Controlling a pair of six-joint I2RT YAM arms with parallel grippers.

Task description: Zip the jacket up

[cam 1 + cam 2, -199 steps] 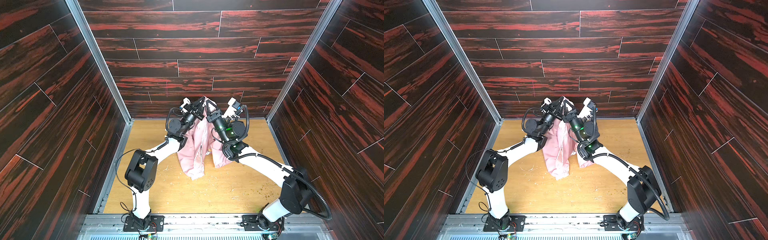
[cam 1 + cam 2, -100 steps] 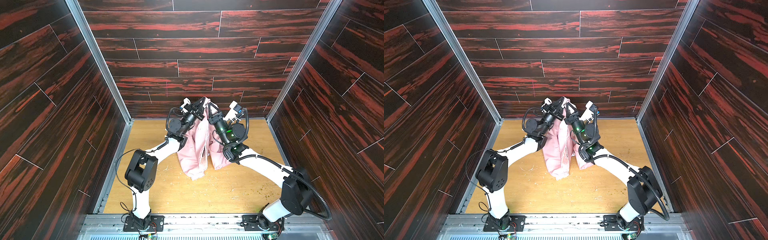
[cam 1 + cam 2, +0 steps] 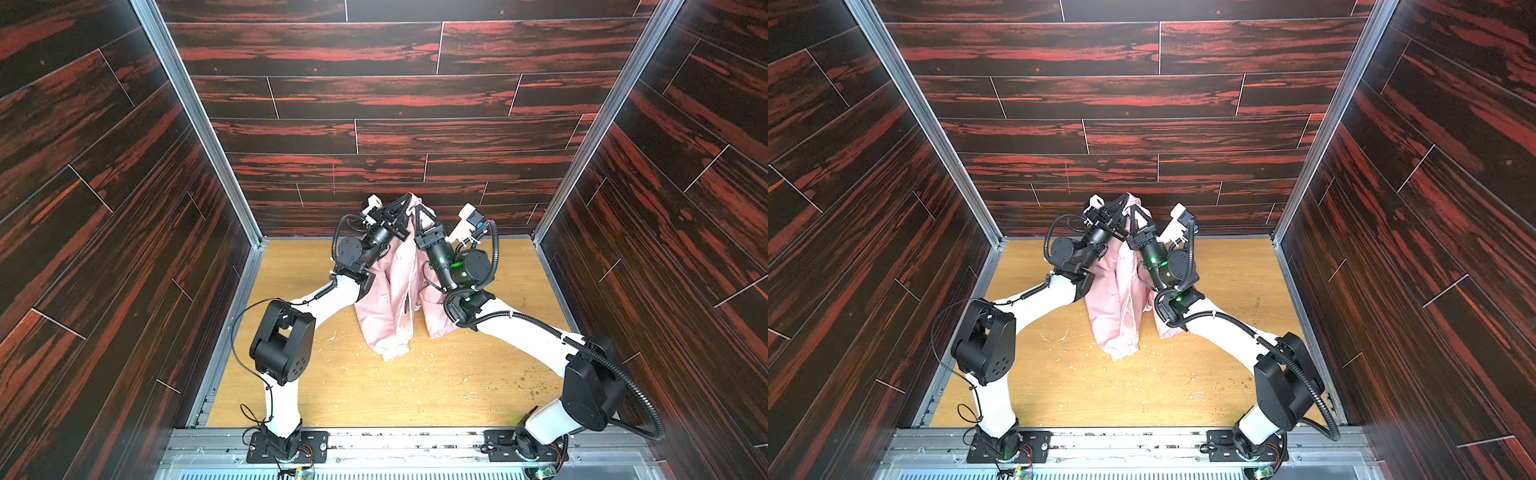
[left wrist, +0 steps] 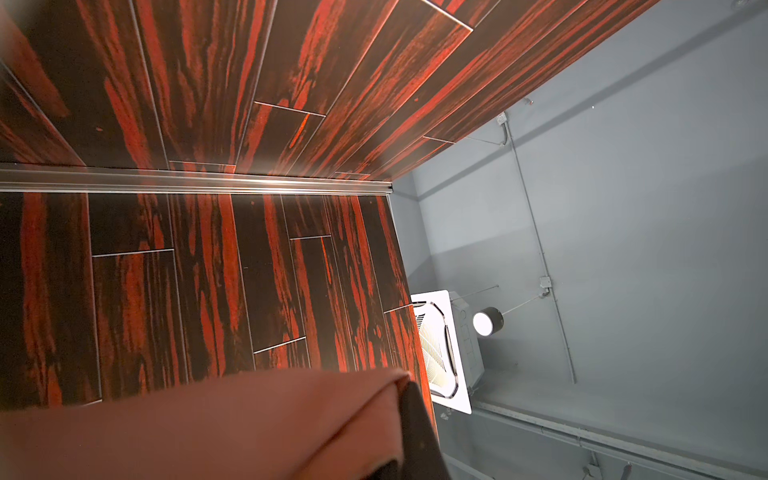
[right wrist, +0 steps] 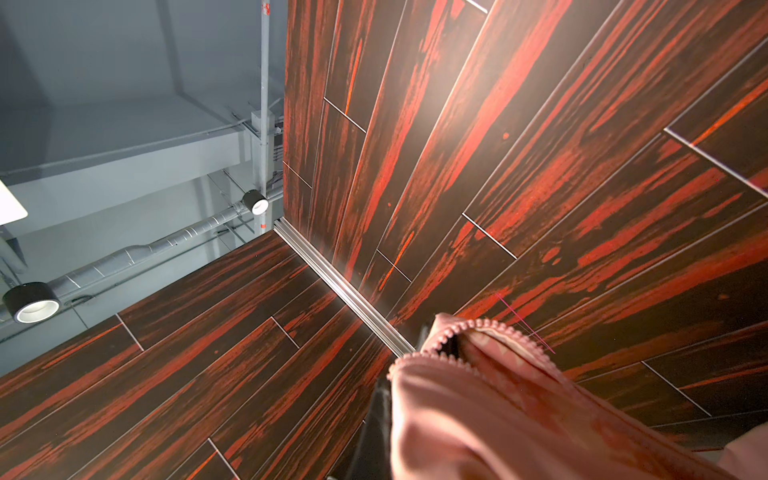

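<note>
- Jacket, small, light-pink, thin fabric (image 3: 390,299): hangs from its top near the middle of the far edge of the light wooden tabletop (image 3: 374,395); lower end rests on the board; front split open, pink zipper teeth (image 5: 453,332) bare.
- Left gripper (image 3: 404,204): clamped tight on the jacket's top edge.
- Right gripper (image 3: 420,211): clamped tight on the neighbouring top edge, just beside the left gripper.

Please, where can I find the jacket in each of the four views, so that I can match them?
In a top view: jacket at the centre, in front of the back wall.
In a top view: jacket at the centre too.
Left wrist: pink cloth close to the camera.
Right wrist: cloth close to the camera, zipper teeth visible.
Shared landmark: the red-black wall panels, seen in all four.
</note>
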